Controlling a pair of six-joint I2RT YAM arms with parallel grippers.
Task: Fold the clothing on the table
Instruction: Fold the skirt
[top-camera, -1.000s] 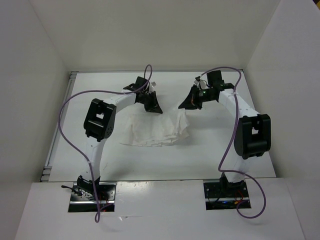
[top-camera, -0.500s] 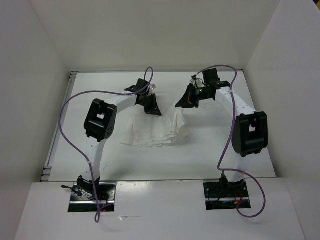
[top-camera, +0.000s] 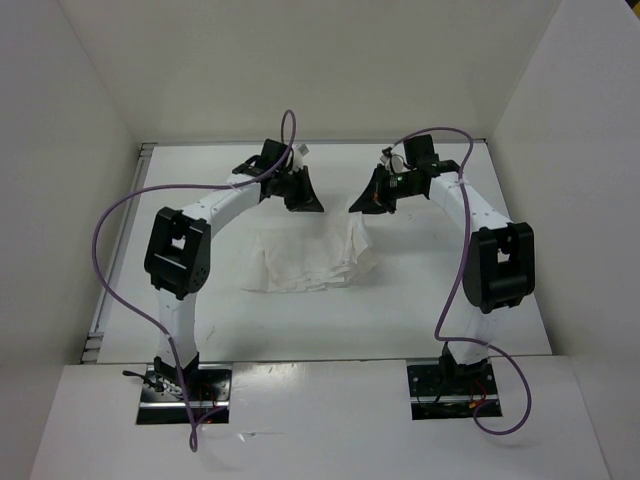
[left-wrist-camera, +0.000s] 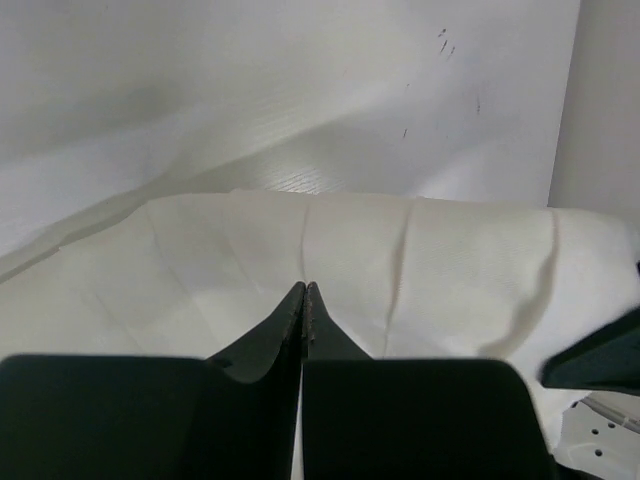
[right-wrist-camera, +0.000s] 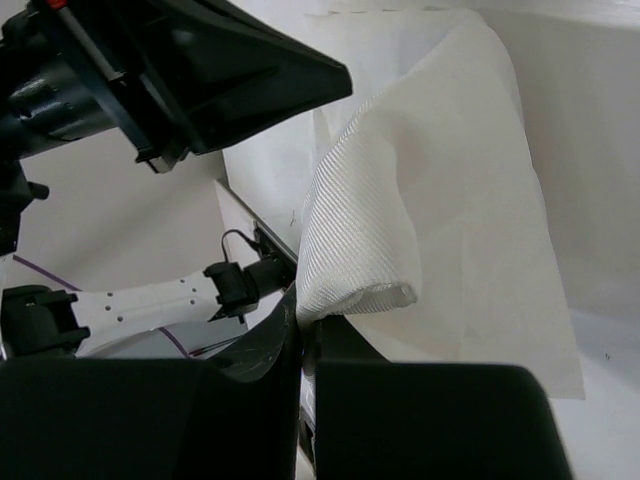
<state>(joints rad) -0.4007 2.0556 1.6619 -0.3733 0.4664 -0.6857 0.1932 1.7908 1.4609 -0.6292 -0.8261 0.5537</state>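
Far-right corner raised
The right gripper (top-camera: 360, 209) pinches the clothing (top-camera: 305, 262); the left gripper (top-camera: 308, 204), jaws together, hovers leftward; fabric lies nearward.

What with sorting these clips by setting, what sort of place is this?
Probably a robotics lab test cell: left arm and right arm bolted at a white table, plain white walls boxing it in, white clothing on it.

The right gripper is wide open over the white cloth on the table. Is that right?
Not quite. The right gripper is shut, not open: it pinches a fold of the white cloth, as the right wrist view shows. The rest holds: it is over the cloth, which lies on the table.
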